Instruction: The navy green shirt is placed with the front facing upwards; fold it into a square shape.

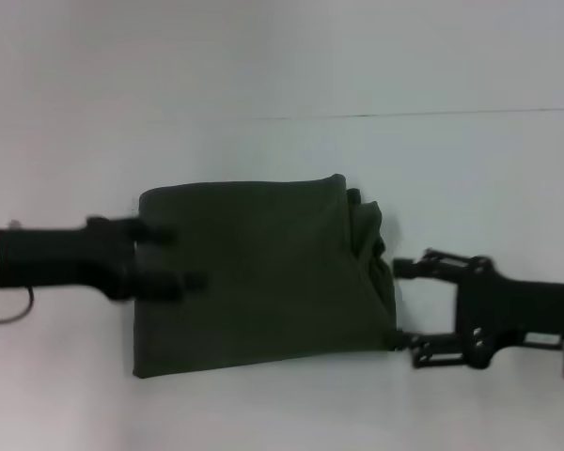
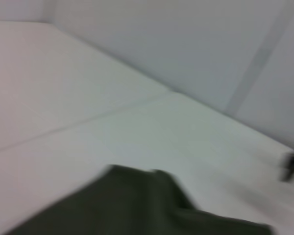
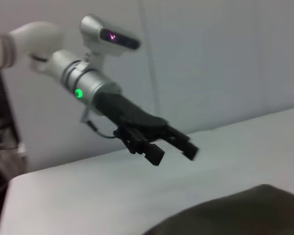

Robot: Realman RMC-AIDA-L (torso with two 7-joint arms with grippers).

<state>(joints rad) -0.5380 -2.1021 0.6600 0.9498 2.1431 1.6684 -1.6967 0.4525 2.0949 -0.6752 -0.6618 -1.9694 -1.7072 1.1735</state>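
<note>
Head view: navy green shirt [image 1: 254,277] folded to a rough square, plain side up, flat on the white table [image 1: 282,75]. Left gripper [image 1: 174,256] over the shirt's left edge, fingers apart, nothing held. Right gripper [image 1: 400,305] just beside the bunched right edge, jaws apart, empty.

Left wrist view: a shirt corner [image 2: 137,205] on the table, and the right gripper's tip at the right edge.

Right wrist view: left gripper [image 3: 174,152] raised above the tabletop, spread.
</note>
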